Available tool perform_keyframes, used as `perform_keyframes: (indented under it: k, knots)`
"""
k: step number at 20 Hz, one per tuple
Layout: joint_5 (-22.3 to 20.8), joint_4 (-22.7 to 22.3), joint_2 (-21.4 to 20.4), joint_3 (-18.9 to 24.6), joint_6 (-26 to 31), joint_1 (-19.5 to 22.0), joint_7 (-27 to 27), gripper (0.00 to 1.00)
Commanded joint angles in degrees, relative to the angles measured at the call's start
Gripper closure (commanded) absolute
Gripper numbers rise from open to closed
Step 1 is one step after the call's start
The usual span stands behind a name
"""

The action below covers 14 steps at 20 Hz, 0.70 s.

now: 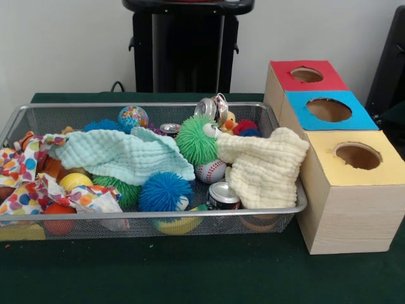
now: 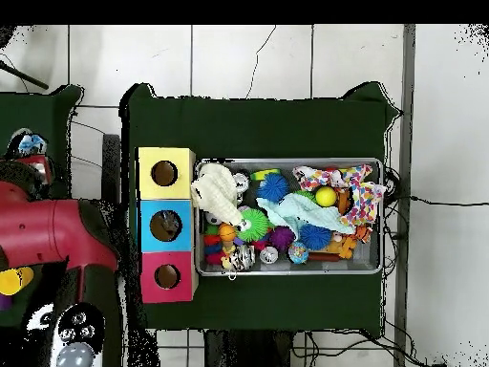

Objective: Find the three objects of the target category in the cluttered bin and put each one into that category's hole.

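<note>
The silver wire mesh bin (image 1: 158, 215) stands on the green table, heaped with toys and cloths; it also shows in the overhead view (image 2: 287, 161). No crushed clear bottle shows in either view; they are hidden or out of view. Beside the bin stands a row of three wooden boxes, each with a round hole in a coloured top: red (image 1: 307, 75), blue (image 1: 329, 109) and yellow (image 1: 357, 155). My red arm (image 2: 48, 234) is drawn back off the table at the overhead view's left. The gripper shows in neither view.
A mint cloth (image 1: 120, 155), a cream cloth (image 1: 266, 164) and a dotted cloth (image 1: 31, 183) cover much of the bin. Silver cans (image 1: 212, 107) (image 1: 223, 193), spiky balls in green (image 1: 196, 139) and blue (image 1: 164, 192), and a baseball (image 1: 211, 171) lie among them.
</note>
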<state>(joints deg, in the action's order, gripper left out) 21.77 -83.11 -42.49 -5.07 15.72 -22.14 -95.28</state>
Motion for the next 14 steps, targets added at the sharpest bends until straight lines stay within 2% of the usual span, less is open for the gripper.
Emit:
perform_keyframes:
  k: [1,7,10,12,14]
  knots:
    - [-3.7,-1.1,-1.9,0.3,11.1,4.4,-3.9,1.00]
    - [-6.3,0.8,-2.5,4.1,14.2,8.7,0.8,1.00]
    - [-9.7,1.7,-3.1,5.0,16.3,10.1,4.2,1.00]
    - [-11.5,1.7,-4.2,6.5,18.0,11.9,7.5,1.00]
    - [-12.3,1.1,-5.6,7.4,19.6,13.5,8.4,1.00]
